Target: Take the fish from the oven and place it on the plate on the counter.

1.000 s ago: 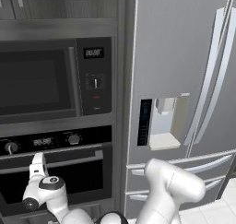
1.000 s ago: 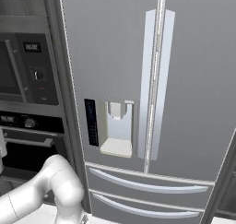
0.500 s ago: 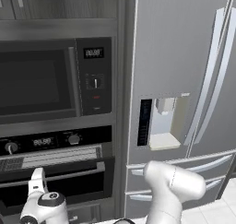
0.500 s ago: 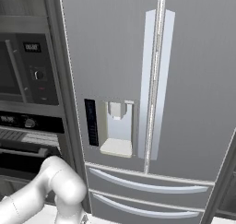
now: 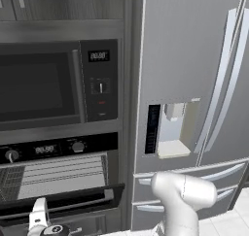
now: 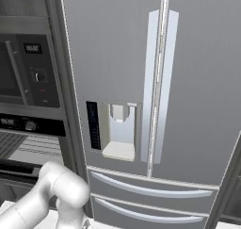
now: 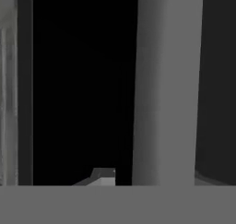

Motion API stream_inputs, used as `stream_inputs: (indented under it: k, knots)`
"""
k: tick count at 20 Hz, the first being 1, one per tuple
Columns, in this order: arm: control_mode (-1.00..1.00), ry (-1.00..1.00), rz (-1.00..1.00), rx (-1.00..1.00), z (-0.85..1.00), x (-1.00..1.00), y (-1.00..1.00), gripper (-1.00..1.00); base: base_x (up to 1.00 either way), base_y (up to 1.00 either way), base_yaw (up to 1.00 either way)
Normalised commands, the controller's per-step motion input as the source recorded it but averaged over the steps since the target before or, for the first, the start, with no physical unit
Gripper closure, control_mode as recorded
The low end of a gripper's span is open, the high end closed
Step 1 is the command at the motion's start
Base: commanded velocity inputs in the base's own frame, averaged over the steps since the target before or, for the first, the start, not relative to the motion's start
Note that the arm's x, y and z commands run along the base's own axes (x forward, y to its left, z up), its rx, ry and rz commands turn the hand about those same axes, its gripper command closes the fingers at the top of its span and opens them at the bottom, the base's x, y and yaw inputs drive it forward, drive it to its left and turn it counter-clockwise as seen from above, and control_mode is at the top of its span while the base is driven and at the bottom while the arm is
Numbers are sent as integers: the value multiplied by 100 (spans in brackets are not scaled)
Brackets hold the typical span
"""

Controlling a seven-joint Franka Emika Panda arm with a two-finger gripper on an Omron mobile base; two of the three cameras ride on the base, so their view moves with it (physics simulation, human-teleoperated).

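The oven sits below the microwave, and its door is swung partway down. Inside it I see a pale wire rack. The oven's right part appears at the edge of the right base view. My gripper is low at the bottom left, just in front of the door's upper edge, with one white finger pointing up. In the hand view a broad grey bar, likely the door handle, runs upright just ahead of the fingers against dark glass. The fish, plate and counter are out of view.
A microwave with a side control panel is built in above the oven. A steel fridge with a dispenser and two drawers stands to the right. My white arm rises between the fridge and the oven.
The oven door has swung further down, uncovering the rack inside. My gripper has dropped lower along with the door's edge.
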Motion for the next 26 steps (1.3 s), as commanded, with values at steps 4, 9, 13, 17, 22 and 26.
stream_inputs:
  k: [4,9,13,17,22,26]
  knots:
    - [-100,0,0,0,-63,-62,0,100,0,0,0]
    - [-100,0,0,0,-75,-70,0,100,0,0,0]
    - [-100,0,0,0,-96,-68,0,100,0,0,0]
    - [-100,0,0,0,-100,-63,0,100,0,0,0]
    - [-100,0,0,0,-53,-37,0,100,0,0,0]
    - [-100,0,0,0,5,-28,1,100,0,0,0]
